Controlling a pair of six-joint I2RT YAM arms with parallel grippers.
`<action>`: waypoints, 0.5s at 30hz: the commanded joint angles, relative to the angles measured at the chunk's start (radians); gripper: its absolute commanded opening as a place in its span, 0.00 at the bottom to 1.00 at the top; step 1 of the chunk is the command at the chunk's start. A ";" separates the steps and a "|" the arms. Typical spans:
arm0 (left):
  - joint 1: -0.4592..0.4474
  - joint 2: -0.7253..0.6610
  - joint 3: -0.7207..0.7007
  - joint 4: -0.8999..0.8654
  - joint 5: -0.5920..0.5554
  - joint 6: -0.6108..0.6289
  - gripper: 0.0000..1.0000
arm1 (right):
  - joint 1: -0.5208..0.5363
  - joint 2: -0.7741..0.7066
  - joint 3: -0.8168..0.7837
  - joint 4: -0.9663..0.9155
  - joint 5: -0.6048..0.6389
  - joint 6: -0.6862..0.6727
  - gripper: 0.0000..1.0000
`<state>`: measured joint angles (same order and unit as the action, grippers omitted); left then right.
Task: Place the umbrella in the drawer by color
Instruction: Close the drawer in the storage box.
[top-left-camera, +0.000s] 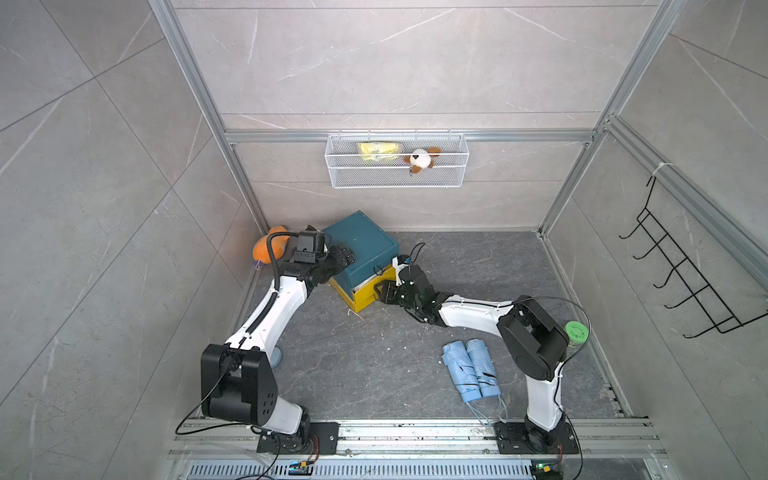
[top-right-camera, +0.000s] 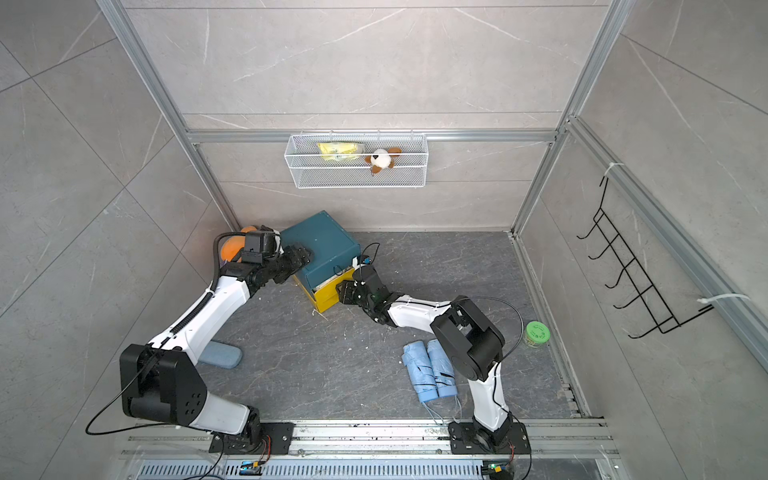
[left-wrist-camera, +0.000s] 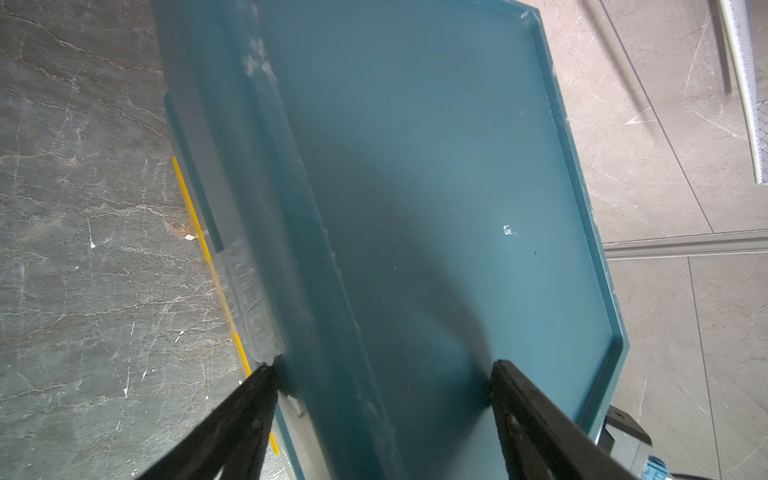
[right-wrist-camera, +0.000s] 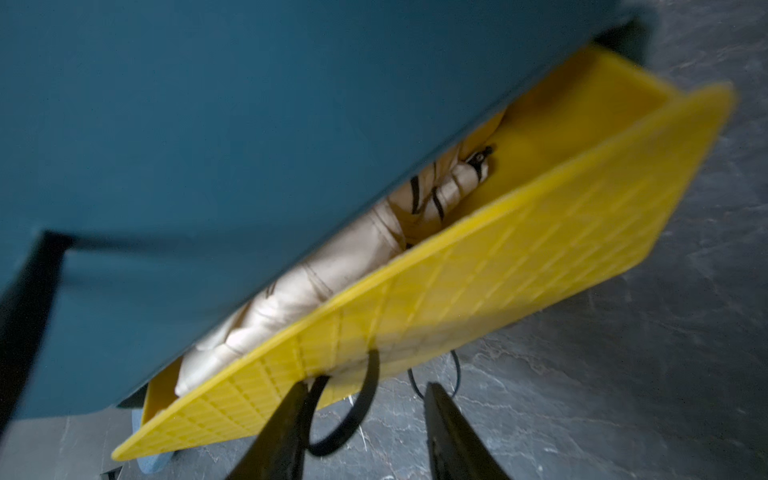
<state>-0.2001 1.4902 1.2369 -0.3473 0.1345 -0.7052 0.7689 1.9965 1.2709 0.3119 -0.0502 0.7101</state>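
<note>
- Cream umbrella (right-wrist-camera: 332, 266) lies in the partly open yellow drawer (right-wrist-camera: 498, 270), lengthwise along its front.
- Right jaws, parted and grasping nothing, face that front at a slant, pull loop (right-wrist-camera: 371, 380) between them; the nearer arm.
- Left jaws, spread wide, brace the teal cabinet (left-wrist-camera: 415, 166) top.

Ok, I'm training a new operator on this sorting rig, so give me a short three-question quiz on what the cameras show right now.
1. True or false: the yellow drawer is fully shut.
2. Multiple choice: how many blue umbrellas lie on the floor? A one, B two, C three.
3. Fill in: the left gripper, jaws open, sits on the ___ of the teal cabinet.

Key:
1. False. It stands partly open, with a beige umbrella inside.
2. B.
3. Top.
</note>
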 joint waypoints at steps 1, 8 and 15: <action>-0.002 0.025 -0.042 -0.093 -0.001 0.019 0.83 | -0.010 0.032 0.041 0.048 -0.008 0.046 0.51; -0.001 0.012 -0.047 -0.096 -0.001 0.020 0.83 | -0.011 0.042 0.053 0.041 -0.019 0.056 0.61; -0.001 -0.028 -0.051 -0.100 -0.009 0.022 0.83 | -0.010 -0.080 -0.057 0.005 -0.010 0.001 0.67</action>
<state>-0.2001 1.4693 1.2152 -0.3351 0.1341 -0.7048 0.7624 2.0022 1.2598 0.3183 -0.0681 0.7403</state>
